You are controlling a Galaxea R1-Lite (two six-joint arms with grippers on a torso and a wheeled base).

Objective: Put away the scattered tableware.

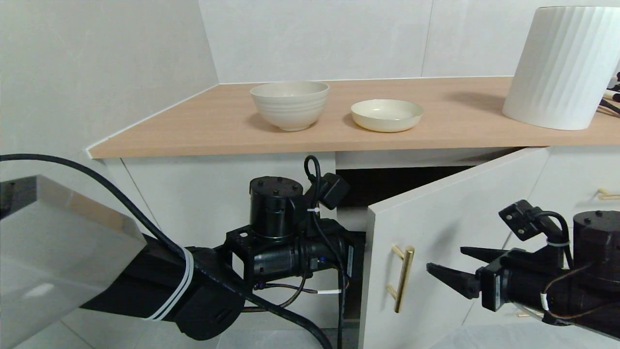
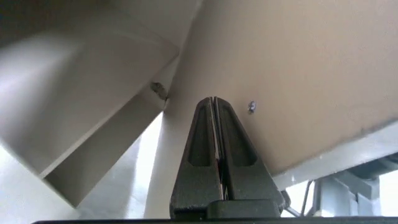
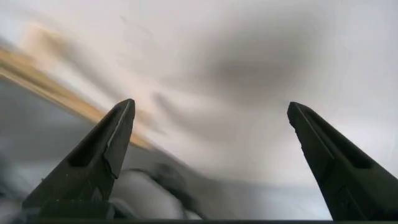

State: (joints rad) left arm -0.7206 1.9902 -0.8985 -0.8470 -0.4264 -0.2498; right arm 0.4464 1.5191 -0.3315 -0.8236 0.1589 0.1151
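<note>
The left claw (image 2: 213, 106), pinched shut on nothing, sits low inside the cabinet, close to the inner face of the half-open door (image 1: 436, 218). The right claw (image 1: 445, 258), spread wide and empty, hovers just beside the gold handle (image 1: 403, 277). The bowl (image 1: 289, 104) and the shallow dish (image 1: 386, 114) stand on the surface (image 1: 193, 131) above. Opening the door fully seems to be the job: push outward steadily and keep the right claw clear of its arc.

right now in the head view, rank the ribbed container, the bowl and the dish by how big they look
1. ribbed container, largest by far
2. bowl
3. dish, about as wide as the bowl but much shallower
</note>
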